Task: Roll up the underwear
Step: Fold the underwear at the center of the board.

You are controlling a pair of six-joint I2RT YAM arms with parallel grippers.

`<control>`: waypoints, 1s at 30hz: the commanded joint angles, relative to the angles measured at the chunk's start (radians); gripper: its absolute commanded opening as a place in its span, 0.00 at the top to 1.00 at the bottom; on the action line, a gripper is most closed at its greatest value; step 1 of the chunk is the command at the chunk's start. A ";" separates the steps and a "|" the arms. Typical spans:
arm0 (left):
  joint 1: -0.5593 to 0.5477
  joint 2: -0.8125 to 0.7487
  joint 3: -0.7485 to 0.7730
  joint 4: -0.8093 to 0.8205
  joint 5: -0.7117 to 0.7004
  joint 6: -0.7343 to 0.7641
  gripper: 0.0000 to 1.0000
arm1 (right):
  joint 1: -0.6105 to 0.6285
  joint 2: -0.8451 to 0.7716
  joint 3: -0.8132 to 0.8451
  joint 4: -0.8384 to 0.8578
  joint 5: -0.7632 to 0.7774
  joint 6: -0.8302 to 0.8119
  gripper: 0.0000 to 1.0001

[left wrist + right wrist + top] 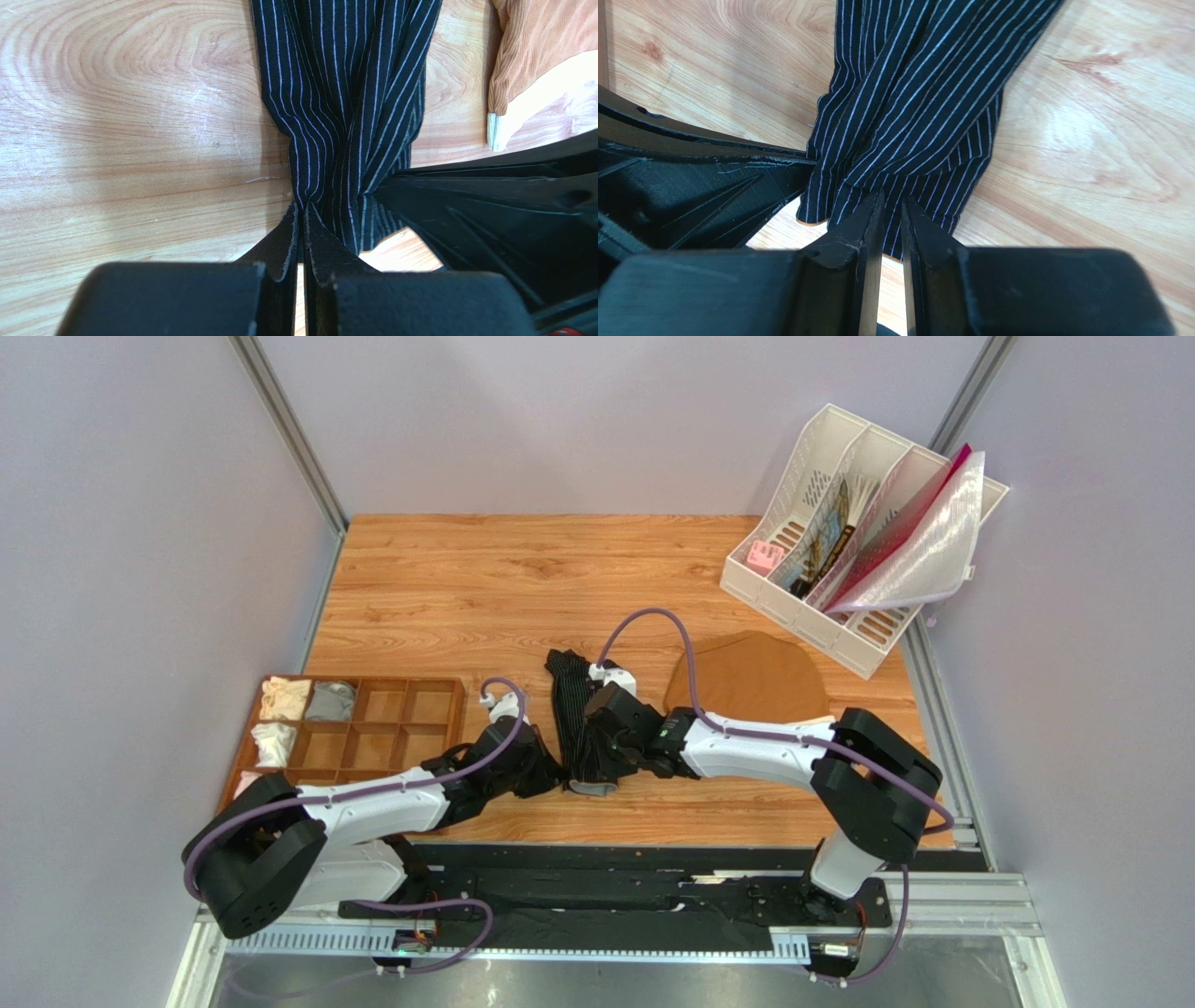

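Underwear point(575, 707) laid as long narrow strip on table point(449, 588), just left of brown briefs point(751, 679); black w/ pale pinstripes. L gripper point(302, 210) nipped nearly shut on strip's near end, cloth puckering into tips. R gripper point(891, 203) same: narrow, pinching that end from side nearer brown briefs, folds converging at tips. Both on one end prob. to lift edge evenly & begin turn w/o skew. No coil visible, so rolling judged barely begun. Next: curl pinched end over toward far end, equal tension. Risk: thin cloth slipping one pinch, roll veering toward brown briefs.
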 commanded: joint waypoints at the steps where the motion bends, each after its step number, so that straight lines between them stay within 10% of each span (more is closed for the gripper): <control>1: -0.004 -0.008 -0.007 0.017 -0.012 0.007 1.00 | 0.019 0.021 0.030 0.050 -0.021 0.016 0.81; 10: -0.004 -0.084 -0.007 -0.033 -0.027 0.008 0.97 | 0.022 0.091 0.040 0.030 -0.006 0.036 0.82; 19: -0.005 -0.304 -0.050 -0.126 -0.041 -0.010 0.60 | 0.022 0.104 0.037 0.018 0.003 0.042 0.82; 30: -0.004 -0.152 -0.065 0.037 0.018 -0.004 0.51 | 0.022 0.110 0.042 0.027 -0.008 0.042 0.82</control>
